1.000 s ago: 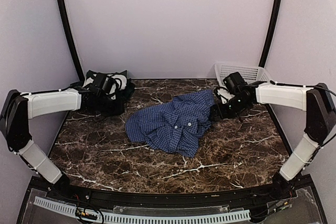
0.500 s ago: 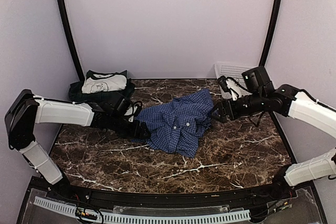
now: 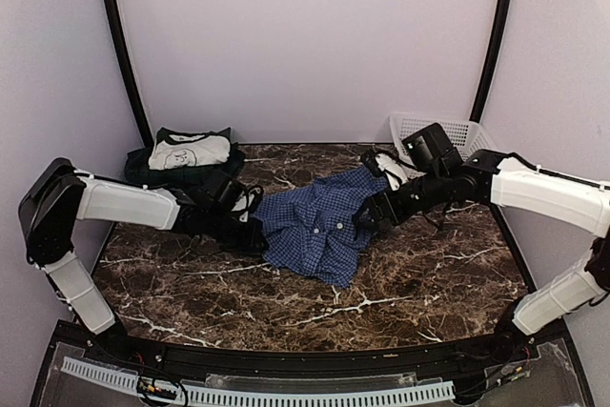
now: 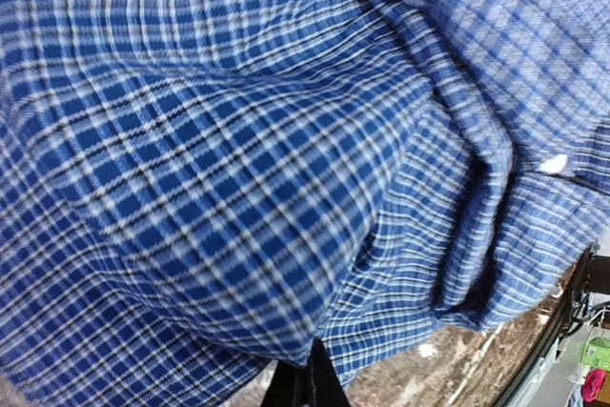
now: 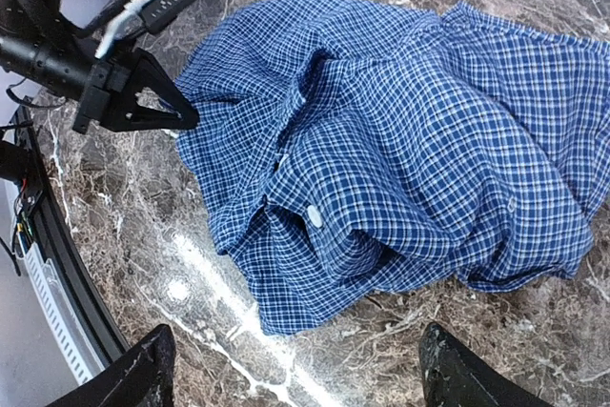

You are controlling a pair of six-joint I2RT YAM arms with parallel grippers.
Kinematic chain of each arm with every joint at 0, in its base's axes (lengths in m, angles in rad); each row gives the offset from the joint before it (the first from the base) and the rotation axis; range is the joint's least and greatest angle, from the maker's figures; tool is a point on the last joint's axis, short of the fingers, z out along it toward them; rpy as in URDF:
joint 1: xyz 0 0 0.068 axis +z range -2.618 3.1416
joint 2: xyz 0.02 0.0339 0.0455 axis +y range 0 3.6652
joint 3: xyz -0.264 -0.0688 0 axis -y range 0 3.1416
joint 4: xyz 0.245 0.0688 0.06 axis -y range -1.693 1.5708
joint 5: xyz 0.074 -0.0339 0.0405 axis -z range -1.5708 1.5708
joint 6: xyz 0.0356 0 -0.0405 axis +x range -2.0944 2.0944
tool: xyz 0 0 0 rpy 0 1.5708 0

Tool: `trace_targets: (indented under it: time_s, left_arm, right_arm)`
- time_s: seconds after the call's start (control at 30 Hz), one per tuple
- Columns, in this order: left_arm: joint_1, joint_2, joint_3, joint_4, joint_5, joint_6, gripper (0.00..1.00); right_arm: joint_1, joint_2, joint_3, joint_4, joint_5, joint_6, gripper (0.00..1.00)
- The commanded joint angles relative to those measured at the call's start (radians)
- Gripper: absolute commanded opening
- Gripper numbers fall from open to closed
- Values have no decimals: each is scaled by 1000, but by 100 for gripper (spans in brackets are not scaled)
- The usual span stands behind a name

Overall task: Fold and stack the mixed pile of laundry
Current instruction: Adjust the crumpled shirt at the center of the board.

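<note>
1. The left gripper (image 5: 191, 119), seen at the folded pile (image 3: 191, 154) in the back left corner a second ago, has been brought to the left hem of the blue checked shirt (image 3: 319, 231); its fingers are pressed together and the hem seems pinched
2. The shirt is left crumpled in the middle of the table (image 3: 429, 274); spreading is judged to begin
3. The right gripper (image 3: 370, 216) is held over the shirt's right side, fingers spread wide, nothing gripped
4. The dark marble table is enclosed by pale walls (image 3: 305, 45); a white basket (image 3: 448, 131) is seen at the back right

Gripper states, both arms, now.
Left gripper: shut on the blue checked shirt at its edge.
Right gripper: open, holding nothing.
</note>
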Motion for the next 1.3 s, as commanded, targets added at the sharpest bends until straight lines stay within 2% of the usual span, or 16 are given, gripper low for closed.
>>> trace_targets:
  time_s: [0.0,0.13,0.23,0.4,0.53,0.6,0.7,0.87,0.93,1.07,1.17,1.27]
  left_arm:
    - [19,-296,21,-98,-51,36,0]
    - [25,-452,88,-180,-15,81,0]
    - [25,-466,197,-253,29,124,0]
    - [27,-474,303,-250,59,143,0]
    - [27,-438,345,-247,120,155,0]
    - [27,-433,325,-242,116,152,0]
    - [28,-441,297,-298,32,128,0]
    - [33,-553,133,-444,-193,-1,0]
    - [39,-604,56,-503,-244,-46,0]
    - [53,-645,-66,-563,-260,-91,0]
    - [64,-641,-96,-587,-288,-102,13]
    - [106,-666,-73,-578,-316,-78,42]
  right_arm:
    - [11,-46,25,28,11,-33,85]
    - [11,-83,25,23,19,-42,85]
    - [11,-104,41,22,13,-54,86]
    - [11,-134,45,42,-16,-61,86]
    - [18,-95,46,107,-84,-32,86]
    - [30,-47,55,148,-108,-17,86]
    - [51,69,118,154,-114,-15,86]
    - [124,297,291,83,-18,-7,86]
    - [139,377,331,61,16,13,86]
    - [133,470,337,59,101,45,90]
    - [100,531,327,25,138,57,87]
    - [67,495,238,39,134,68,83]
